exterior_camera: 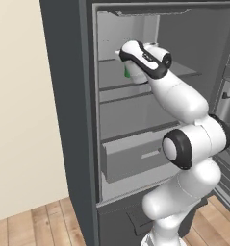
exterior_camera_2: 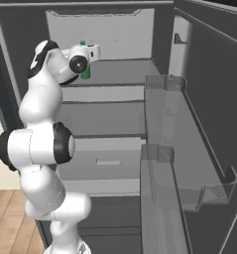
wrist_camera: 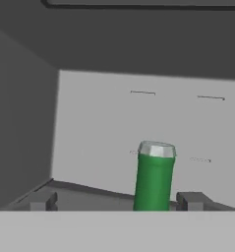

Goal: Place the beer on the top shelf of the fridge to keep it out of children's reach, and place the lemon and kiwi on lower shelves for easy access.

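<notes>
The fridge point(exterior_camera: 68, 96) stands open, its pale grey interior facing the robot. The white arm reaches up into the upper part of the fridge, with the jaws point(wrist_camera: 116, 201) at the level of the top shelf point(exterior_camera_2: 120, 72).

In the hand view, the beer point(wrist_camera: 154, 179), a green bottle with a silver cap, stands upright between the two dark fingertips point(wrist_camera: 40, 201), closer to the one on that view's right. The fingertips stand spread, with clear space on either side of the bottle's neck; they are not touching it.

From the base views, a patch of the green bottle shows just behind the robot's wrist, toward the left side of the top shelf. Its upper part is partly hidden by the hand.

Below the top shelf lie the lower shelves point(exterior_camera: 126, 96) and a wide drawer point(exterior_camera: 131, 161) with a handle slot.
</notes>
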